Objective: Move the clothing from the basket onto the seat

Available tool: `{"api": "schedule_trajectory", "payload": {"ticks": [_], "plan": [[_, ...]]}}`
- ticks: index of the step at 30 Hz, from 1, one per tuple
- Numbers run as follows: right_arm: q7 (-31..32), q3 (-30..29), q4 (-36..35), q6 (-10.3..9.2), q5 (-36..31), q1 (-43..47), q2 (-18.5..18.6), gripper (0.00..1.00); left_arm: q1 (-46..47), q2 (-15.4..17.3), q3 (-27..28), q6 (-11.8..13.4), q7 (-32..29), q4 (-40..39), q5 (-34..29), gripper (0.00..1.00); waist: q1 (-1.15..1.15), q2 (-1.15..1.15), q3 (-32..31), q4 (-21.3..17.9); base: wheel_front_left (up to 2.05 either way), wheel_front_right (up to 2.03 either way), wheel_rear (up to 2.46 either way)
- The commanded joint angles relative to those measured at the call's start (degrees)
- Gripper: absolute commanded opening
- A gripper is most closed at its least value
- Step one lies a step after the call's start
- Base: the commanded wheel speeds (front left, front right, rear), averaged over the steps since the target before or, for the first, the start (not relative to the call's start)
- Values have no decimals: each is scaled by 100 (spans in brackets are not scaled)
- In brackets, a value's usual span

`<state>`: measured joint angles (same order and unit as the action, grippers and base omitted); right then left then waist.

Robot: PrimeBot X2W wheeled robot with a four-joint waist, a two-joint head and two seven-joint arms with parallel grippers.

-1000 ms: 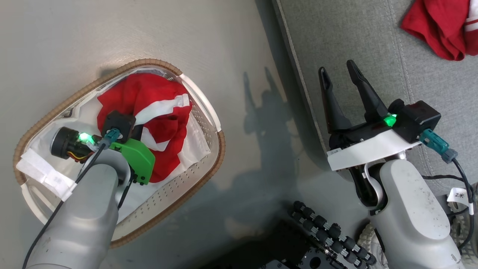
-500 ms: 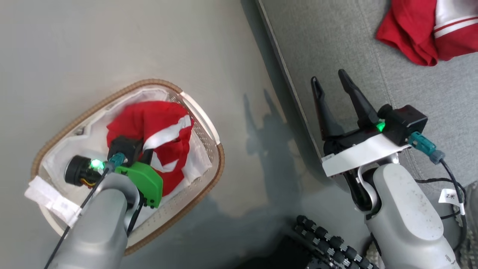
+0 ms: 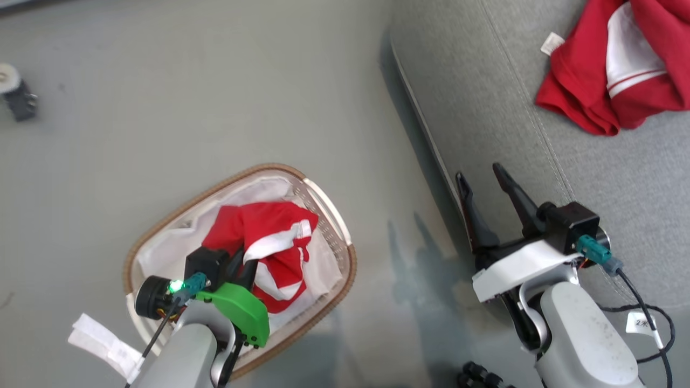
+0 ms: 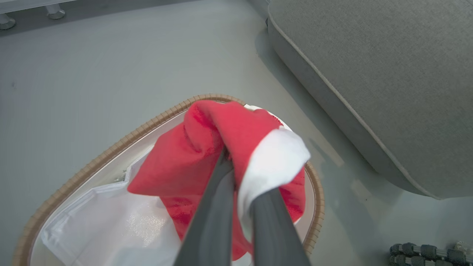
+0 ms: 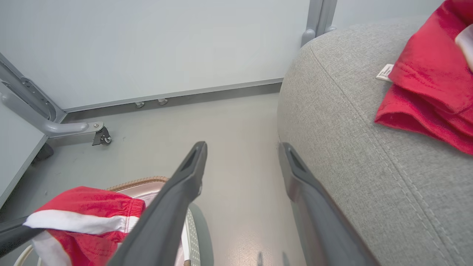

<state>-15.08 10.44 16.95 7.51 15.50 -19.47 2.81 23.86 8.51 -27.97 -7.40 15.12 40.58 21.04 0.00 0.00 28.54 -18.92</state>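
Pale grey floor (image 3: 215, 81). Grey metal frame leg (image 5: 63, 127) with small castor (image 5: 101, 136) standing on it; white wall panel (image 5: 166, 44) along floor's far edge.

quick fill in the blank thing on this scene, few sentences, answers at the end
1. The left gripper is shut on a ___ garment over the basket.
2. The other garment lies on the ___.
3. The right gripper is ___ and holds nothing.
4. The basket stands on the ___.
Missing words: red; seat; open; floor.
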Motion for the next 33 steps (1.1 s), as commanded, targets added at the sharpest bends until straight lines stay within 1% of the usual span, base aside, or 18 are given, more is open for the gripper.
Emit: {"api": "schedule_trajectory", "payload": {"ticks": [1, 10, 16, 19, 25, 27, 33], "plan": [[-12, -14, 55, -4, -41, 152, 24, 100, -186, -29, 61, -17, 4, -109, 9, 0, 0, 0, -719, 587, 0, 0, 0], [-13, 17, 263, -4, -134, 634, 25, 100, -753, -117, 248, -17, 4, -632, -64, 0, 0, 0, -1577, 1065, 0, 0, 0], [-12, 36, 383, -4, -260, 967, 24, 100, -982, -190, 364, -17, 5, -1106, -153, 0, 0, 0, -2087, 1228, 0, 0, 0], [-13, 52, 439, -4, -279, 1102, 24, 100, -1060, -223, 381, -17, 4, -1367, -98, 0, 0, 0, -2285, 1272, 0, 0, 0], [-12, 172, 543, -4, -297, 1310, 24, 100, -955, -218, 375, -17, 5, -1871, -126, 0, 0, 0, -2611, 1343, 0, 0, 0], [-12, 211, 554, -4, -290, 1358, 22, 100, -895, -259, 409, -17, 4, -2047, -36, 0, 0, 0, -2673, 1361, 0, 0, 0], [-13, 334, 588, -4, -280, 1462, 24, 100, -641, -251, 229, -17, 4, -2488, -9, 0, 0, 0, -2790, 1427, 0, 0, 0]]}}
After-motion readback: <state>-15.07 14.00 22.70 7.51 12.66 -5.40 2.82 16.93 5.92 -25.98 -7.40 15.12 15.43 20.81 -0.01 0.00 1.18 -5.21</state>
